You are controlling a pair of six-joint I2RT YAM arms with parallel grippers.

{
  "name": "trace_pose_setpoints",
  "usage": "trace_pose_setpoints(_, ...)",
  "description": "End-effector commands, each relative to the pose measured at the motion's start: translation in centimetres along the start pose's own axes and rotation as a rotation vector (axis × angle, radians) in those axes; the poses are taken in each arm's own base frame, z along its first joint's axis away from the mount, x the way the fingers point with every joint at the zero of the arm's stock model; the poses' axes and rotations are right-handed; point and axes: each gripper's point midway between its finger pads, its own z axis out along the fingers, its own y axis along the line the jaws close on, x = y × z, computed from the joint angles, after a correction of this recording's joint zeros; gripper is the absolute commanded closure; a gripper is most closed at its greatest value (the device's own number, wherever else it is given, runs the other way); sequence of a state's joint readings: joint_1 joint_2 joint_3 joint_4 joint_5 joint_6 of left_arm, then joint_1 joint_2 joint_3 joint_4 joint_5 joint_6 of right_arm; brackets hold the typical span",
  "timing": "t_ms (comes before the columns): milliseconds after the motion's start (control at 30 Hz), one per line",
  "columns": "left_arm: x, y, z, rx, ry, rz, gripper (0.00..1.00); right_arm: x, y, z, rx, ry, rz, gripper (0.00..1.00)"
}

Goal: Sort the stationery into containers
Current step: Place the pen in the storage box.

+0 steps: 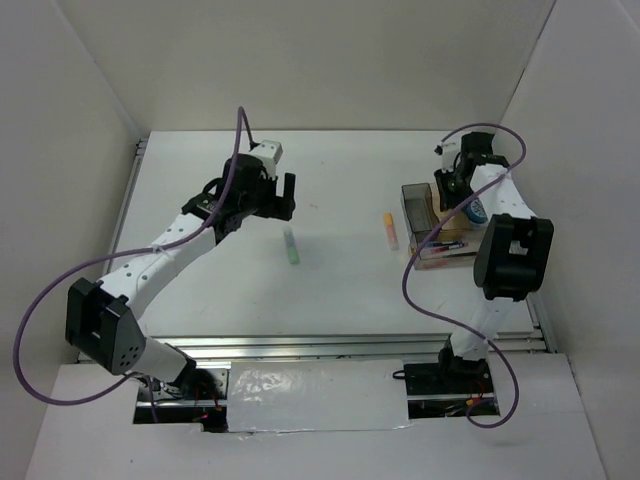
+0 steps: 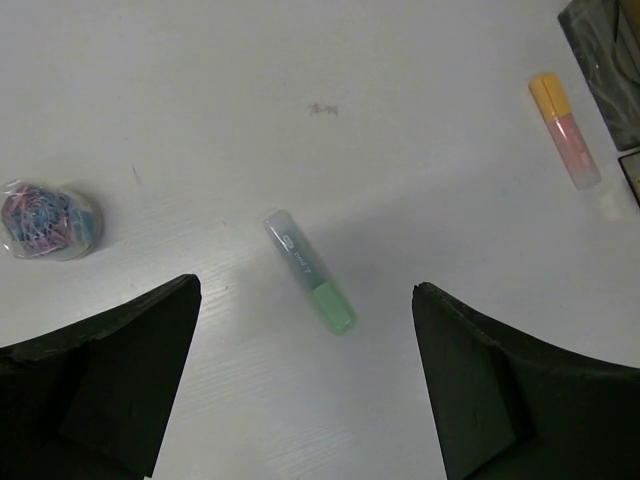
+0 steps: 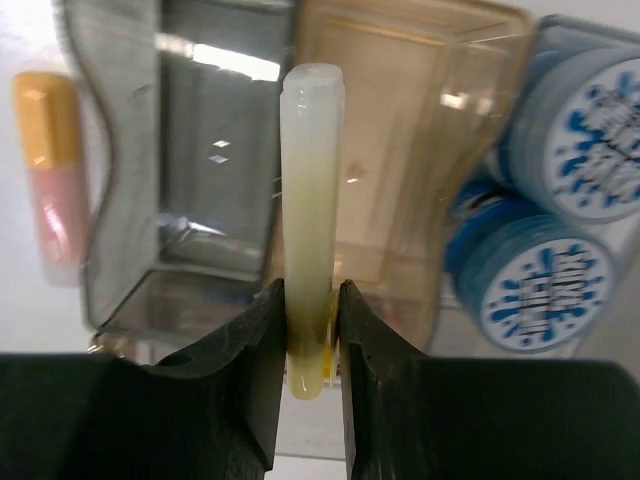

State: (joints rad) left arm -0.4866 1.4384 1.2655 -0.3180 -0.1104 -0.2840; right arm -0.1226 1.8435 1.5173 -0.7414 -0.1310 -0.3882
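Stationery at one moment of sorting, on a white surface (image 1: pixel 350 295). At far left in the left wrist view lies a small round clear item (image 2: pixel 47 220) with pink and blue contents. The left claw (image 2: pixel 305 290) hovers with its fingers spread wide and nothing between them, above a green highlighter (image 2: pixel 310 272) that lies flat and slanted on the surface, clear of both fingers. Further right an orange highlighter (image 1: pixel 390 231) lies just beside the left wall of the compartmented box (image 1: pixel 420 205), whose sections show grey and brownish tints in the right wrist view. The right claw (image 3: pixel 310 310) is clamped on the lower end of a pale yellowish highlighter (image 3: pixel 313 180), held over the divide between the grey and brownish sections. Two blue-patterned tubs sit beside the box at far right.
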Motion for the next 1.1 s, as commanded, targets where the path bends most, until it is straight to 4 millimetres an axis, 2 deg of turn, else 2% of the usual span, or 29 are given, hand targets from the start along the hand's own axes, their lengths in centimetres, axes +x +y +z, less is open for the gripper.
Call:
trace_pose_setpoints(0,1.3,0.2,1.4,-0.017,0.049,0.033,0.01,-2.1,-3.0,-1.2,0.091,-0.024,0.016,0.99)
trace_pose_setpoints(100,3.3,0.4,2.7,-0.028,0.139,0.019,0.11,-2.0,-3.9,-0.5,0.112,-0.002,0.041,0.98)
trace_pose_setpoints(200,4.4,0.9,3.7,-0.077,0.178,-0.021,0.16,-1.2,-4.2,0.4,0.121,0.035,0.038,0.93)
trace_pose_setpoints(300,5.1,0.8,4.3,-0.136,0.196,-0.033,0.14,0.2,-4.4,1.4,0.121,0.081,0.038,0.78)
trace_pose_setpoints(333,5.5,1.3,4.3,-0.175,0.21,-0.032,0.13,0.7,-4.5,1.9,0.117,0.1,0.044,0.74)
trace_pose_setpoints(367,6.4,1.4,5.0,-0.192,0.243,-0.043,0.13,0.8,-4.5,2.0,0.117,0.103,0.047,0.69)
trace_pose_setpoints(400,6.5,1.4,5.3,-0.201,0.251,-0.052,0.12,0.9,-4.5,2.2,0.114,0.112,0.05,0.61)
trace_pose_setpoints(433,7.4,1.5,5.9,-0.209,0.276,-0.064,0.12,1.1,-4.6,2.4,0.113,0.121,0.06,0.57)
trace_pose_setpoints(500,8.0,1.7,6.5,-0.214,0.295,-0.071,0.12,1.3,-4.7,2.6,0.109,0.131,0.073,0.51)
trace_pose_setpoints(567,9.2,1.7,7.4,-0.222,0.337,-0.075,0.12,0.9,-4.7,2.2,0.104,0.122,0.08,0.49)
trace_pose_setpoints(600,10.1,1.8,8.0,-0.23,0.362,-0.078,0.13,0.6,-4.6,1.7,0.1,0.116,0.085,0.49)
trace_pose_setpoints(667,10.6,1.9,8.7,-0.235,0.383,-0.088,0.14,-0.1,-4.3,1.0,0.08,0.089,0.091,0.49)
trace_pose_setpoints(700,11.5,2.0,9.3,-0.241,0.41,-0.088,0.15,-0.7,-3.9,-0.1,0.073,0.067,0.095,0.49)
trace_pose_setpoints(767,11.9,1.8,9.9,-0.236,0.433,-0.092,0.17,-1.8,-3.4,-2.0,0.058,0.016,0.098,0.49)
trace_pose_setpoints(900,13.6,1.4,11.2,-0.213,0.491,-0.093,0.25,-3.7,-0.8,-5.6,-0.034,-0.077,0.088,0.48)
trace_pose_setpoints(1067,15.1,1.0,11.6,-0.187,0.534,-0.101,0.38,-5.7,2.7,-10.4,-0.148,-0.198,0.08,0.48)
